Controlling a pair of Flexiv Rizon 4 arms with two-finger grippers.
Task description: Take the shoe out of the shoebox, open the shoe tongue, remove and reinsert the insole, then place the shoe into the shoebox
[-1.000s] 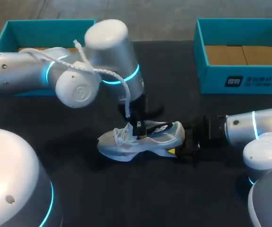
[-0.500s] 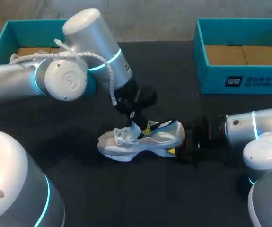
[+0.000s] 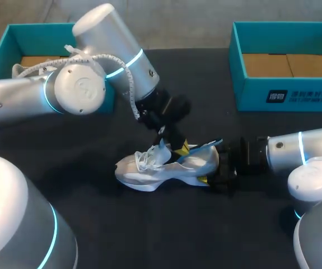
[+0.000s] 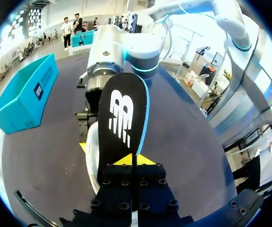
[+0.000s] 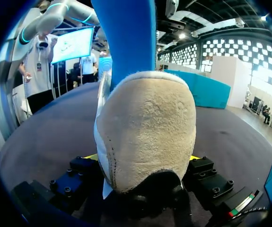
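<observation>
My left hand (image 3: 178,147) is clenched on one end of the black insole (image 4: 124,118), which rises at a tilt above the opening of the white shoe (image 3: 161,168). The shoe sits upright on its sole mid-counter, toe toward my left. My right hand (image 3: 215,172) grasps its heel from both sides, low over the dark counter (image 3: 149,235). The right shoebox (image 3: 287,92) and the left shoebox (image 3: 4,42) stand open along the far edge, both well apart from the shoe, the left one partly behind my left arm. Dark counter surface shows on the shoe's near side and between the boxes.
</observation>
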